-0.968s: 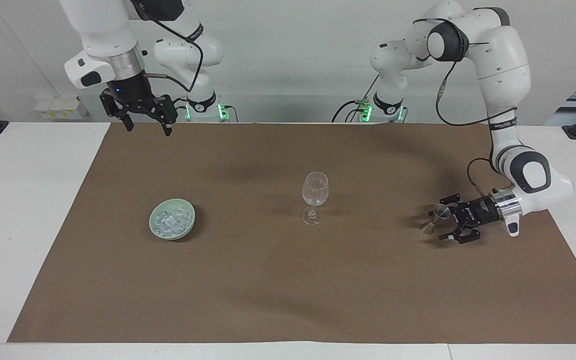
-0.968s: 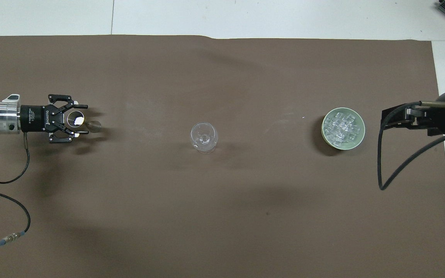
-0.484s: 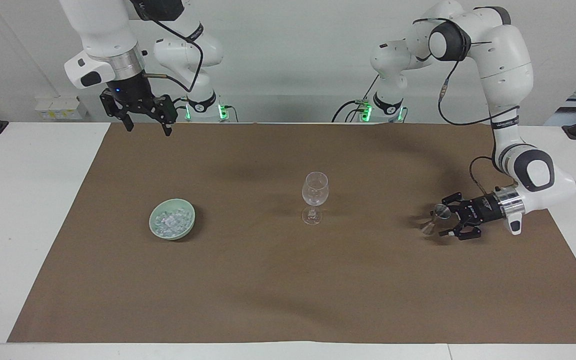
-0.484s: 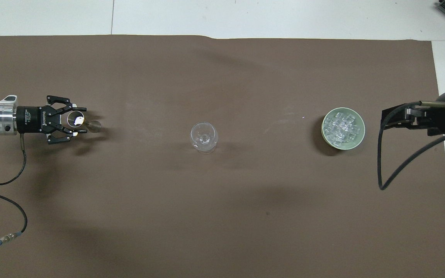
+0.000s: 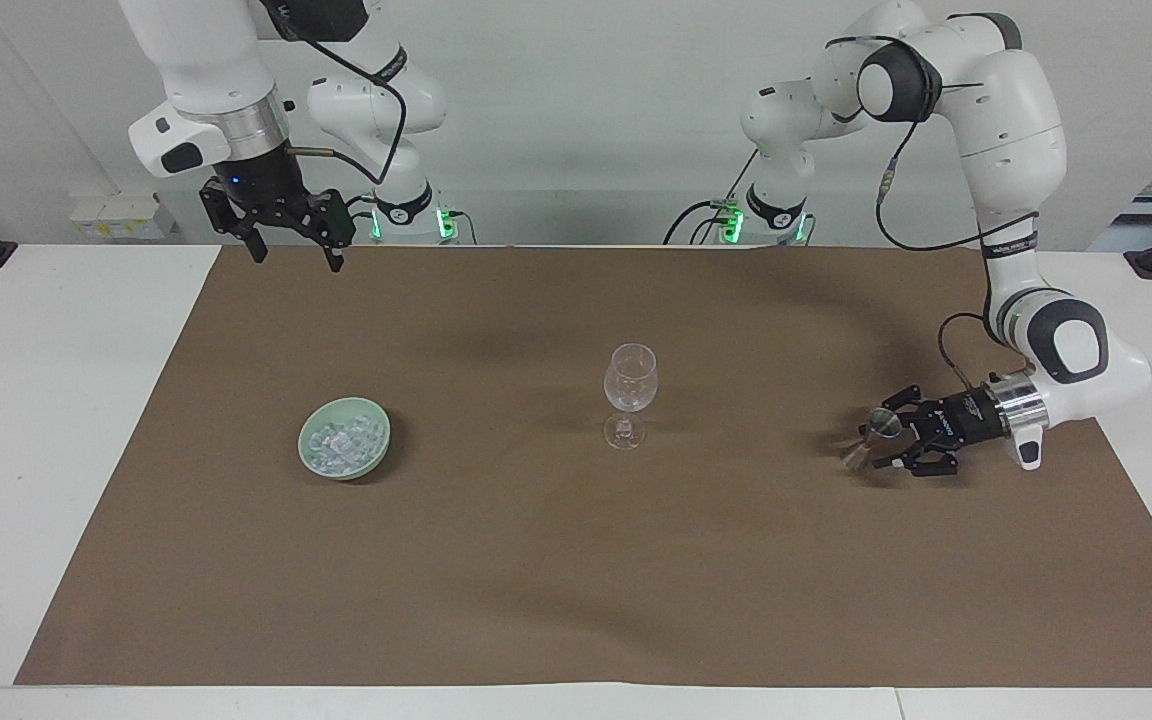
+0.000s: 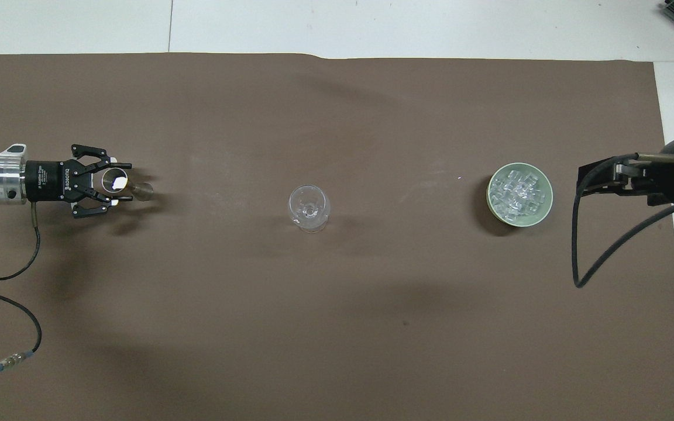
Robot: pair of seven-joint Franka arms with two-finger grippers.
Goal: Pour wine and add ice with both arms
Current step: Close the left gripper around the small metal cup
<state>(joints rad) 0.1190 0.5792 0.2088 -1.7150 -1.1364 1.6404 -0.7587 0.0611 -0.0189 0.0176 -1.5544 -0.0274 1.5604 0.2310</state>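
An empty clear wine glass [image 5: 629, 393] stands upright mid-mat; it also shows in the overhead view [image 6: 309, 208]. The ice [image 5: 340, 440] fills a pale green bowl [image 5: 376, 455] toward the right arm's end, also seen from overhead [image 6: 518, 193]. A small silver jigger [image 5: 868, 439] stands on the mat toward the left arm's end. My left gripper [image 5: 886, 440] lies low and level, its open fingers close on either side of the jigger [image 6: 116, 181]. My right gripper [image 5: 294, 252] hangs open and empty, high over the mat near the bowl.
A brown mat [image 5: 576, 580] covers most of the white table [image 5: 56, 420]. The left arm's cable [image 6: 21, 275] trails over the mat near its gripper. The right arm's cable [image 6: 574, 245] loops down beside the bowl in the overhead view.
The left gripper has stayed low at the jigger and its fingers have narrowed around it. The right arm, glass and bowl have not moved.
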